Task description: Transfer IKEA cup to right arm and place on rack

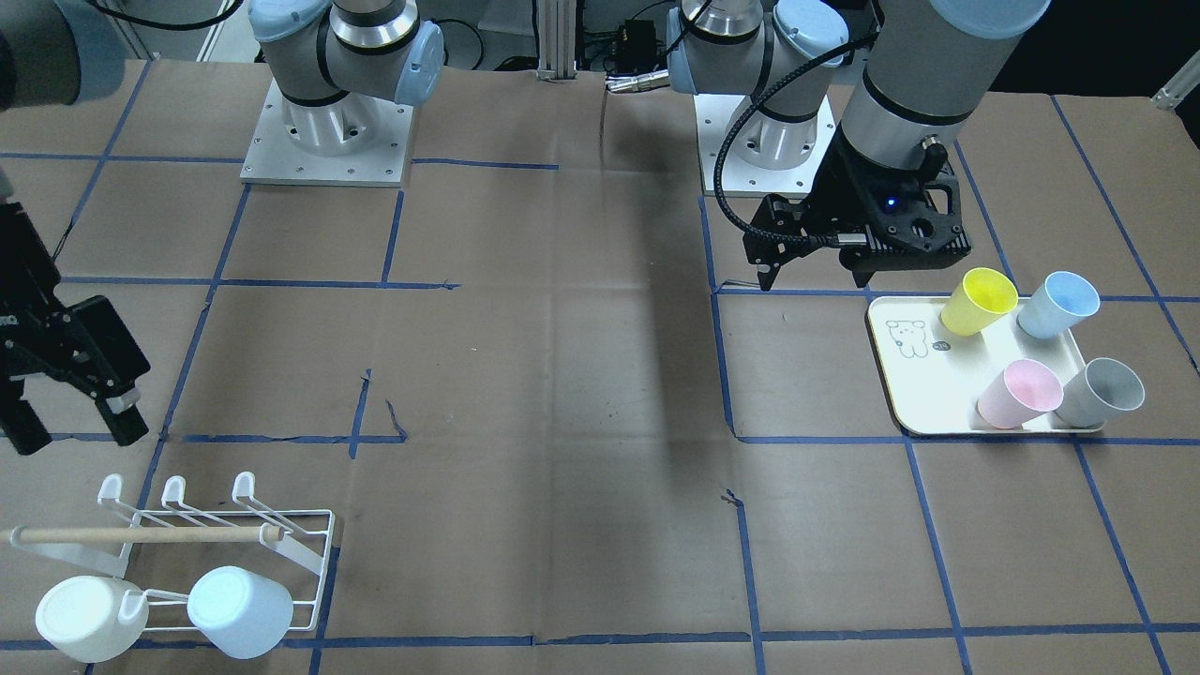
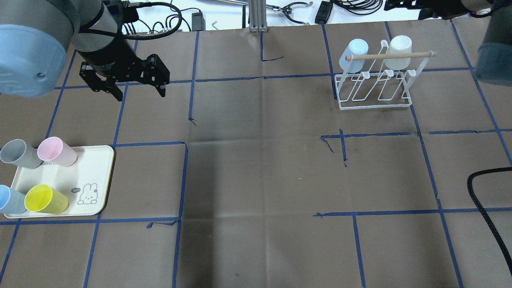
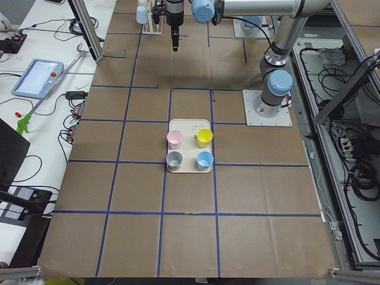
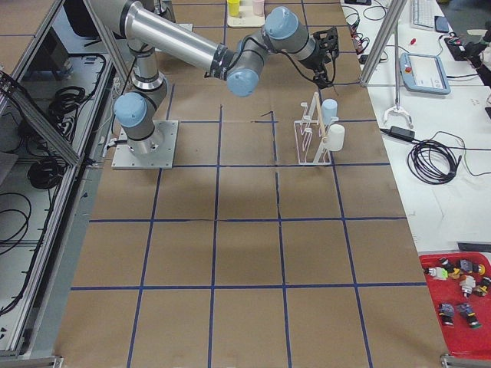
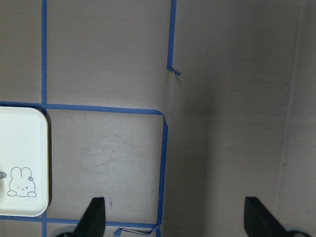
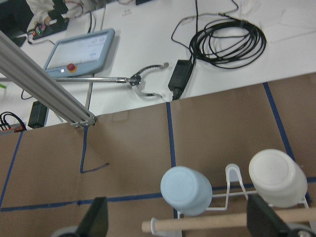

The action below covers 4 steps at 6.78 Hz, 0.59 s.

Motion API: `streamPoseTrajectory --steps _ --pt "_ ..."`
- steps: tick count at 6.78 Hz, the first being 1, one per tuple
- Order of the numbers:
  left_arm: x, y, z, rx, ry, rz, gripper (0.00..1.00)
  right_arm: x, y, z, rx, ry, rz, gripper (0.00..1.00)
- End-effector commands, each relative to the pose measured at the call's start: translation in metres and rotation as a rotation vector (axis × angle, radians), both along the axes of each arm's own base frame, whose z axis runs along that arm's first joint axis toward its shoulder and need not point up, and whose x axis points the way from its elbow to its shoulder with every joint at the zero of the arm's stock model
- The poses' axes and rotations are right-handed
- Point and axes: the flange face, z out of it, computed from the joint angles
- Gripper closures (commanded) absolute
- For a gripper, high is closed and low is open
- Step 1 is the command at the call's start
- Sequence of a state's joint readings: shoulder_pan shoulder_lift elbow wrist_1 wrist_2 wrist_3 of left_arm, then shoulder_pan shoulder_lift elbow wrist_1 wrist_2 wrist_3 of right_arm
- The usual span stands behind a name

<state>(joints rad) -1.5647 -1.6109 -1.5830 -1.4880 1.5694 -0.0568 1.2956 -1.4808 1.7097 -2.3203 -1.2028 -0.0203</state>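
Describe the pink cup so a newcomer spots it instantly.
Find the cream bunny tray on the robot's left side of the table. The pink cup sits in its row farther from the robot, inboard of the grey cup; the yellow cup and blue cup are nearer. It is the only pink one.

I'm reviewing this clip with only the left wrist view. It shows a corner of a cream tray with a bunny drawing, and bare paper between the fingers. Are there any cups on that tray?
Observer: Yes. Four stand mouth-up on the tray: a grey cup, a pink cup, a blue cup and a yellow cup.
Operator: Has anything been placed yet?
Observer: The rack already carries a light blue upturned cup and a white upturned cup.
Operator: And the other hand?
Observer: The right hand hangs open and empty near the rack.
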Motion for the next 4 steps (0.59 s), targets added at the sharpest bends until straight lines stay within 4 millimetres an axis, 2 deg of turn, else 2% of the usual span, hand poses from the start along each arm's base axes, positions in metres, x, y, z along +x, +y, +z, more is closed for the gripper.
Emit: streamPoseTrajectory --steps 1,2,4 --pt "0.0 0.0 0.0 0.0 0.0 0.0 0.0 0.028 0.039 -0.01 0.292 0.105 -0.002 0.0" --pt "0.0 0.0 0.0 0.0 0.0 0.0 0.0 0.044 0.062 -0.009 0.398 0.214 0.004 0.0" --pt "0.0 0.0 0.0 0.0 0.0 0.0 0.0 0.11 0.1 -0.006 0.494 0.316 0.124 0.0"
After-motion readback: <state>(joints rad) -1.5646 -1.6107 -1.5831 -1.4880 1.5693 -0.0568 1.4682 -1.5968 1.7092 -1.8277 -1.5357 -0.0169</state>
